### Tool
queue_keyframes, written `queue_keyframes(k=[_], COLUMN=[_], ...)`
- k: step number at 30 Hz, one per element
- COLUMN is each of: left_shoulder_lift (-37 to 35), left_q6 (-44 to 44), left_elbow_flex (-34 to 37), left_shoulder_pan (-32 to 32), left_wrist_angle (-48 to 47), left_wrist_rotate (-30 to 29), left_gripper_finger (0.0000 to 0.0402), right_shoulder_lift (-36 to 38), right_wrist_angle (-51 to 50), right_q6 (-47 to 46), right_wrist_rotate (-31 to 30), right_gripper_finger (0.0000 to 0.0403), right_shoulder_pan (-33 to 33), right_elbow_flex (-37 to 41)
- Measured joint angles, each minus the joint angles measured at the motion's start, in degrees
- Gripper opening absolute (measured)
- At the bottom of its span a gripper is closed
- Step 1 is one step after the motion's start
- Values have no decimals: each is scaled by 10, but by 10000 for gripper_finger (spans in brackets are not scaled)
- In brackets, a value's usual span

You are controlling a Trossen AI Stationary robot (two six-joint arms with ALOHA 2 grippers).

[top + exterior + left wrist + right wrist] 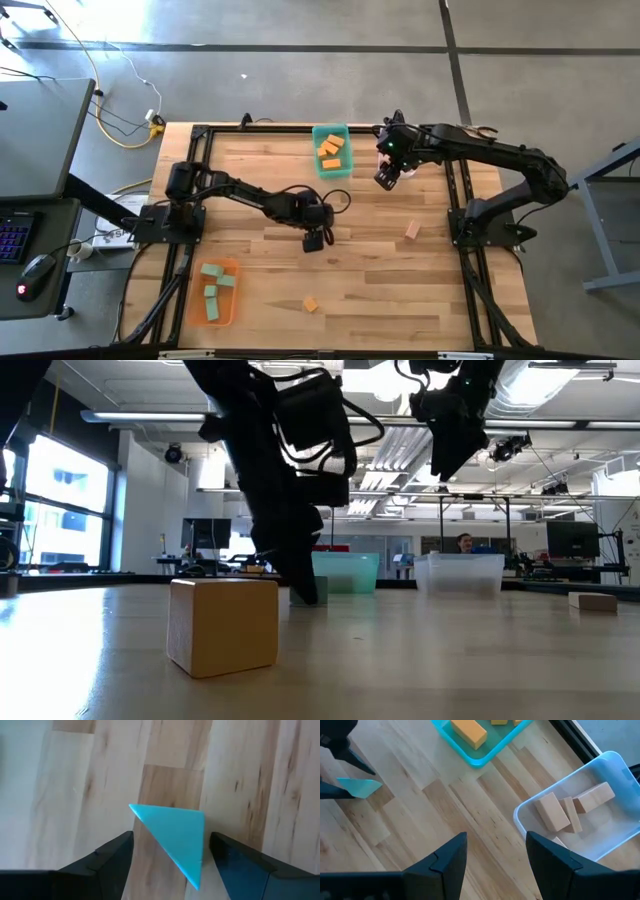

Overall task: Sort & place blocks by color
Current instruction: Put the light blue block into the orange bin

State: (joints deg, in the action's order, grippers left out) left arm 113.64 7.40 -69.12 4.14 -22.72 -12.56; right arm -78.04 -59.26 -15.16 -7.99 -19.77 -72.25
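- Left wrist view puts us right at the action: the left gripper [167,865] has its two dark fingers spread on either side of a teal wedge [175,840], which sits in the gap between them, right-hand finger just beside its straight edge, left-hand finger a little apart from the slanted side
- Whether the fingers are actually pressing on that wedge, I can't tell; they look open around it rather than clamped
- The wedge's long slanted edge runs diagonally across the gap, so the squeeze will likely land on one flat side and one point
- High view: the left gripper [314,238] sits mid-table, reaching from the left
- From there the orange bin [191,308] holding green blocks [212,270] lies back toward the near left corner, so that's my guess for where this one goes
- Right gripper [387,178] hovers near the far edge, beside the teal bin [318,168] of orange blocks [332,150]; its fingers stand apart with nothing in them
- Right wrist view shows tan blocks [553,812] already in the clear bin [610,842]
- Loose pieces left: a tan block [412,230] near the right arm, an orange block [311,304] at the near edge
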Motion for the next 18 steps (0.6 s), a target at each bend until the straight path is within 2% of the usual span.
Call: queue_keyframes(k=[8, 12, 18], left_shoulder_lift=[7, 8, 8], left_q6=[0, -6, -17], left_elbow_flex=[-1, -1, -1], left_shoulder_pan=[0, 0, -2], left_wrist_angle=[12, 15, 17], left_wrist_rotate=[-1, 2, 4], left_gripper_finger=[229, 186, 101], right_shoulder_lift=[0, 0, 0], right_wrist_angle=[0, 0, 0], right_q6=[0, 2, 1], right_wrist_rotate=[0, 0, 0], right_gripper_finger=[191, 191, 191], right_shoulder_pan=[0, 0, 0], right_elbow_flex=[0, 0, 0])
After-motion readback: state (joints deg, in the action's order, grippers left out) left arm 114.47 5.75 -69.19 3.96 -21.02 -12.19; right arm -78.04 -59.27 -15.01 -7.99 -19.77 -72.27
